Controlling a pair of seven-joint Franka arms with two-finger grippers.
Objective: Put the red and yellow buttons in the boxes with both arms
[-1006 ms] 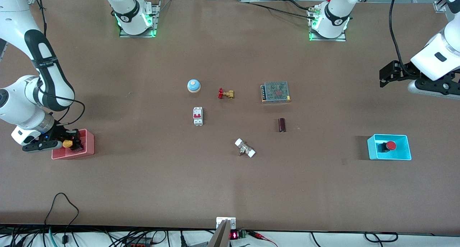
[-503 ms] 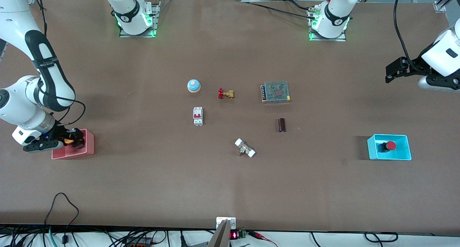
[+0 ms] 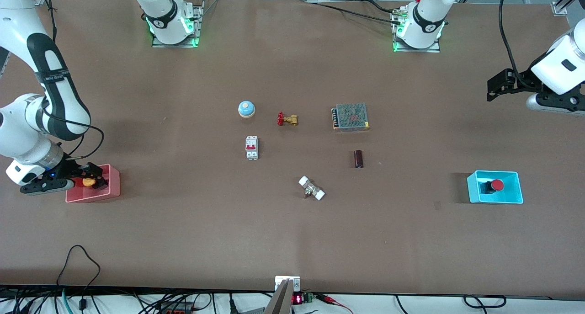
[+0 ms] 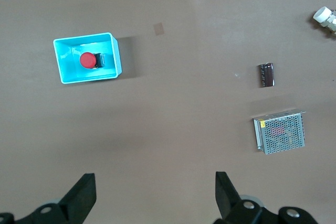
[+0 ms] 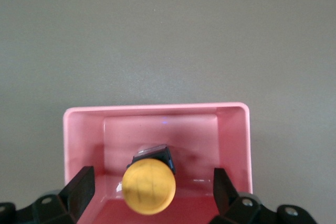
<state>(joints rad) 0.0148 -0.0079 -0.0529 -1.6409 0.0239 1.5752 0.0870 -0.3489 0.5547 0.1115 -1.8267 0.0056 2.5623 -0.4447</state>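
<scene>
Down at the right arm's end of the table, the right gripper [image 3: 93,177] hangs over the pink-red box [image 3: 112,184], its fingers [image 5: 80,187] spread wide apart with nothing between them; the yellow button [image 5: 149,185] lies in that box, cap toward the wrist camera, touching neither finger. Toward the left arm's end, the red button [image 3: 492,185] lies on its side in the cyan-blue box [image 3: 512,196]. Well above the table near that end, the left gripper [image 3: 496,87] is held up with its fingers [image 4: 81,199] apart and empty, the arm waiting. Between the boxes lie a metal mesh unit [image 3: 350,116] and a dark cylinder [image 3: 358,159], the cylinder nearer the front camera.
</scene>
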